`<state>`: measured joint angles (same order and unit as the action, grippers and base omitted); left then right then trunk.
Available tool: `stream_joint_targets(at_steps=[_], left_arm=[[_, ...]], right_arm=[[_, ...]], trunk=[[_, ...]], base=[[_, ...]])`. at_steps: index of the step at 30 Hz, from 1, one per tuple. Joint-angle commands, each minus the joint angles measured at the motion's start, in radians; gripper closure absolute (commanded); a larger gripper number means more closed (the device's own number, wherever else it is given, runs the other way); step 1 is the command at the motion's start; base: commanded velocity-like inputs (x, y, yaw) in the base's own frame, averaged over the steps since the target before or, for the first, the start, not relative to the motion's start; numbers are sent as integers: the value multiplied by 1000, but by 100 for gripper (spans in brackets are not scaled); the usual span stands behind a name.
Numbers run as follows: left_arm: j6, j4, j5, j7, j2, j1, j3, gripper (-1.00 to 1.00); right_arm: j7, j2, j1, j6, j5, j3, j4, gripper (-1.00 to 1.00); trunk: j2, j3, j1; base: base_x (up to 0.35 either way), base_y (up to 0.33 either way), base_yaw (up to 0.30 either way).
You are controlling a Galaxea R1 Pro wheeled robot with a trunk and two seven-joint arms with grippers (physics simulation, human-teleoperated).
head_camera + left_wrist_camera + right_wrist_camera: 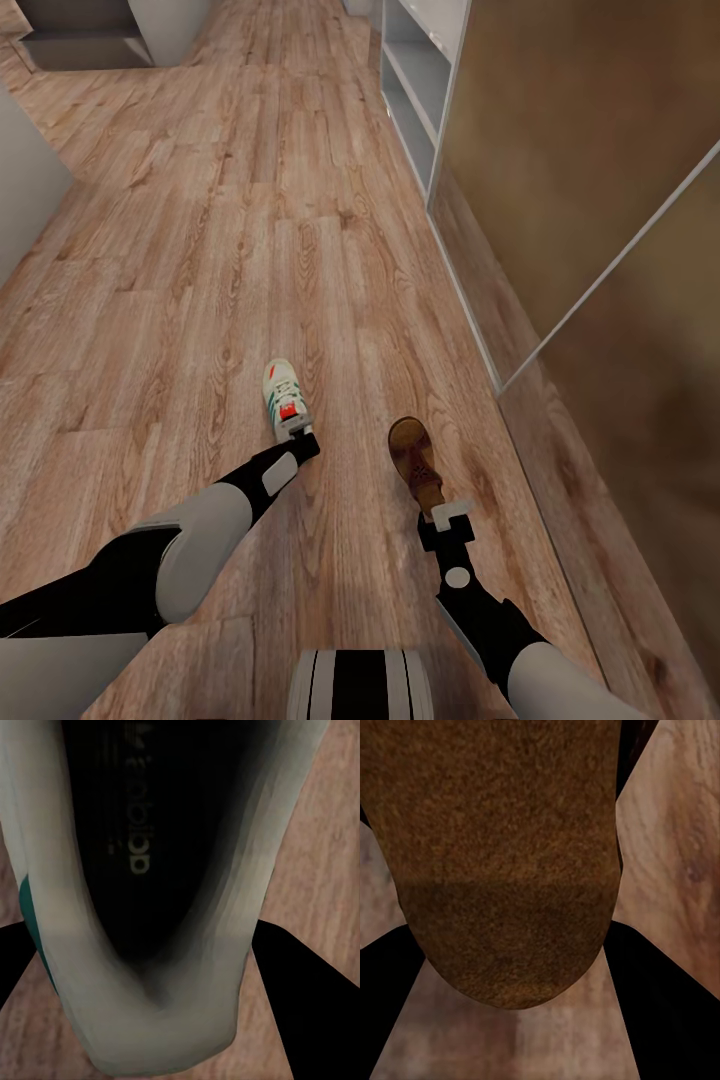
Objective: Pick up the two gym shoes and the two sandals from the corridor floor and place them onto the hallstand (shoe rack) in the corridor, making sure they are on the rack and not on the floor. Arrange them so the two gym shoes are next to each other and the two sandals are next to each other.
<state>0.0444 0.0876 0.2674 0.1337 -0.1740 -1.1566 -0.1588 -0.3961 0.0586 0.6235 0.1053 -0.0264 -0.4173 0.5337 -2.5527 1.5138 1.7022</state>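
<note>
You are holding one shoe in each pincer above the corridor floor. Your left gripper is clenching the heel end of a gym shoe, white with green stripes and a red-orange patch, its toe pointing away from you along the planks. In the left wrist view the gym shoe is sitting between the two dark fingers, its pale rim and dark inside close to the lens; the fingers are pressing against the heel on both sides, spread only as wide as the heel itself.

Your right gripper is grasping a sandal by its near end, the brown sole stretching forward from the fingertips. In the right wrist view the sandal is lying between the fingers, which are touching its edges, again open only to the width of the shoe.

Taking the gym shoe as your landmark, the sandal is hanging to its right and slightly nearer to you, the two well apart. The mirrored panels are running along the wall farther to the right of it. A white unit with open shelves is standing beyond the gym shoe, ahead and to the right, past the far end of those panels. Whether this is the hallstand cannot be told from here.
</note>
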Motion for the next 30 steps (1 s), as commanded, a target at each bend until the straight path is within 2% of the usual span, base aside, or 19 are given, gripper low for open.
stream_joint_targets(at_steps=[1, 3, 11, 13, 14, 19, 30], left_arm=[[5, 2, 1, 3, -1, 0, -7, 100], [5, 2, 1, 3, -1, 0, -6, 100], [6, 14, 0, 0, 45, 46, 3, 100], [6, 15, 0, 0, 49, 58, 3, 100], [6, 15, 0, 0, 50, 128, 4, 100], [6, 15, 0, 0, 51, 131, 4, 100], [6, 15, 0, 0, 51, 132, 4, 100]], right_arm=[[-8, 0, 1, 1, -3, -5, -1, 100], [-7, 0, 1, -1, -3, -5, -1, 100], [-7, 1, -29, -4, -3, -5, -1, 100], [-7, 1, -31, -5, -3, -5, -1, 100], [-7, 1, -32, -5, -3, -5, -1, 100], [-7, 1, -33, -5, -3, -5, -1, 100], [-7, 1, -33, -6, -3, -5, -1, 100]], trunk=[[0, 1, 0], [0, 1, 0], [0, 1, 0], [0, 1, 0], [0, 1, 0], [0, 1, 0], [2, -42, -5]], base=[[0, 0, 0], [0, 0, 0], [0, 0, 0], [0, 0, 0], [0, 0, 0], [0, 0, 0], [0, 0, 0]])
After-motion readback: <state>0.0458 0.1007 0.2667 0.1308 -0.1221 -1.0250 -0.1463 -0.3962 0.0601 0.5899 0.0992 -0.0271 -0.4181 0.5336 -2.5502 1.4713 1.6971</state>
